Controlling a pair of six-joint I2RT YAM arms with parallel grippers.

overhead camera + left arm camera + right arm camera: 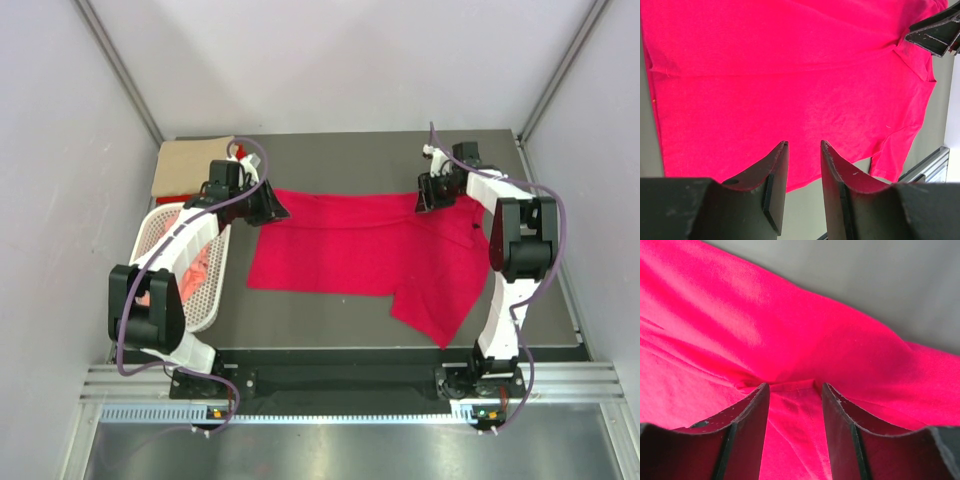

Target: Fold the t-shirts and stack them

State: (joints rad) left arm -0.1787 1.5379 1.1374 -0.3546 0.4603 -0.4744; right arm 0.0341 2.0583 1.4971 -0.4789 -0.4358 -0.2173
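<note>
A bright crimson t-shirt [350, 245] lies spread on the dark table, with one sleeve hanging toward the front right. My left gripper [268, 208] is open and empty just off the shirt's far left edge. In the left wrist view [804, 143] the shirt's edge and bare table show between its fingers, and the shirt [790, 75] spreads beyond them. My right gripper [428, 195] is at the shirt's far right edge. In the right wrist view [792, 385] its jaws are apart and straddle a puckered fold of the shirt [790, 330].
A folded tan shirt [190, 165] lies at the back left with a bit of red cloth [165, 200] under it. A white mesh basket [200, 300] holding salmon pink cloth [195, 265] stands at the left edge. Grey walls close in on three sides.
</note>
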